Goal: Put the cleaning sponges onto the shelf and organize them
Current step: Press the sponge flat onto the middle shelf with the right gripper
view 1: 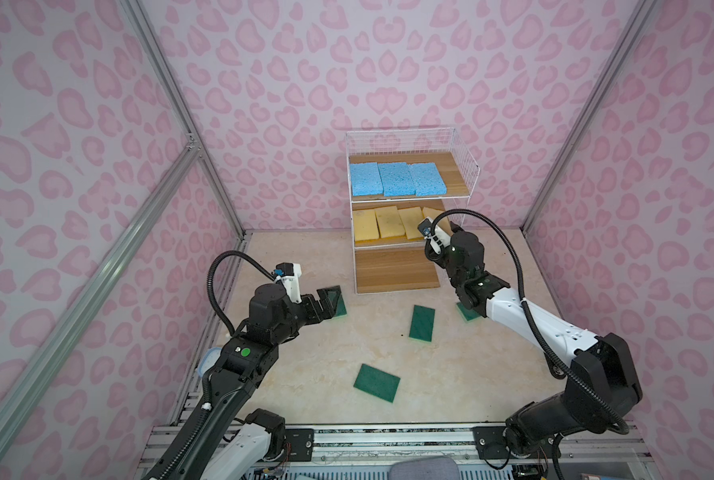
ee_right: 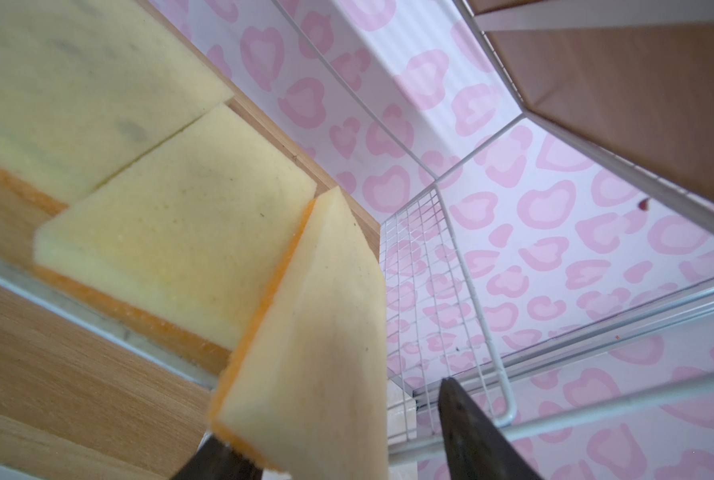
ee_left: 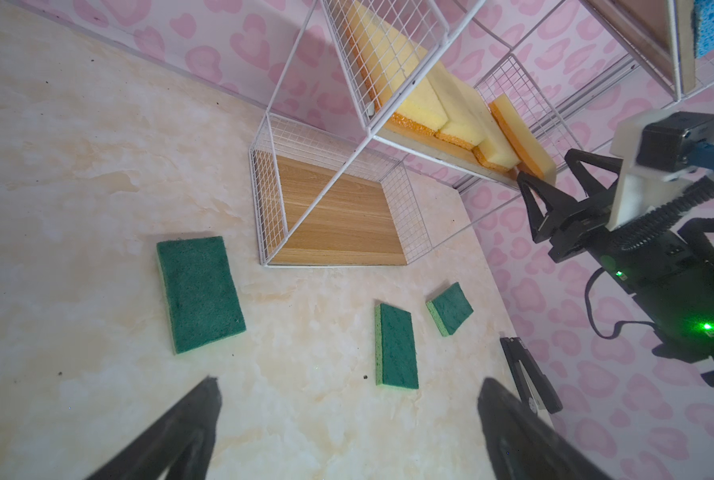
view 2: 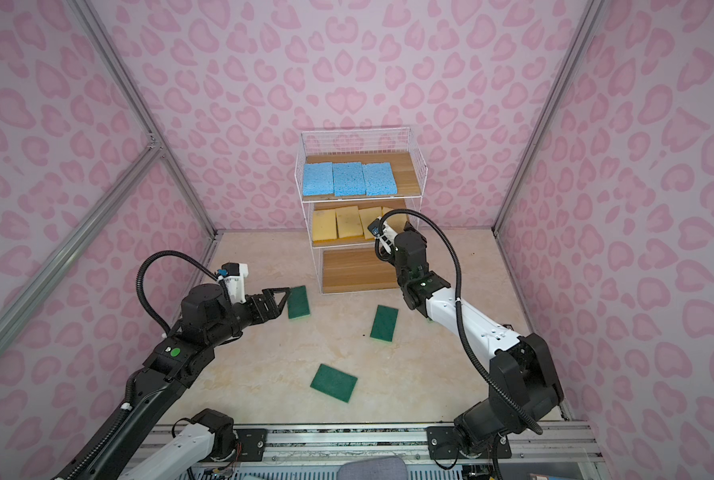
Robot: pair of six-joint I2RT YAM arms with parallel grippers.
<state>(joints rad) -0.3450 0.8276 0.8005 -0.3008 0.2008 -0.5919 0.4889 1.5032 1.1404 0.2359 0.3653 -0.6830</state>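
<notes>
Pink heart-print walls close in a beige marbled desk point(view 1: 305, 374), with the shelf point(view 1: 401, 132) standing at the back. Three blue sponges point(view 1: 396, 178) lie flat on its top board. The yellow sponges point(view 1: 388, 222) fill the middle board, and the bottom board point(view 1: 396, 270) is bare.

The right end effector point(ee_left: 546, 166) is at the front of the middle tier with its jaws parted. One finger touches the last yellow sponge point(ee_right: 313, 332) and the other stands clear of it, so the sponge looks released rather than gripped. That sponge sits tilted, orange base toward its neighbour, leaning on it instead of lying flat.

The step in hand seems to be this placement. To finish it well, the arm would likely back straight out without dragging the pad, then nudge it down into the gap beside the wire side wall.

The left end effector point(view 2: 284, 301) is spread wide and empty high above the desk. Four green sponges are on the desk — three in the open point(view 2: 384, 323) point(view 2: 333, 382) and one partly under the right arm point(view 1: 467, 312).
</notes>
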